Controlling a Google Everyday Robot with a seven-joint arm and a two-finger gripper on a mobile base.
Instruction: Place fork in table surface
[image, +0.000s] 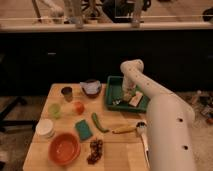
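Gripper (126, 96) on the white arm points down into the green tray (111, 85), right by the small silver fork (118, 101). I cannot tell if it is spread apart or pinched together. The fork lies in the tray, near a tan block (135, 100), not on the pale wood table surface (117, 150)

One bench (117, 149). One green tray (109, 93), holding one fork (117, 101), one tan block (135, 100) and the one gripper (127, 95), lowered into it. Two bowls: dark bowl (91, 89), orange bowl (64, 149). Two cups: dark cup (67, 93), green cup (54, 109). One white container (45, 128), green sponge (83, 129), green vegetable (98, 122), orange fruit (78, 107), grape bunch (95, 150), white dish brush (142, 129).
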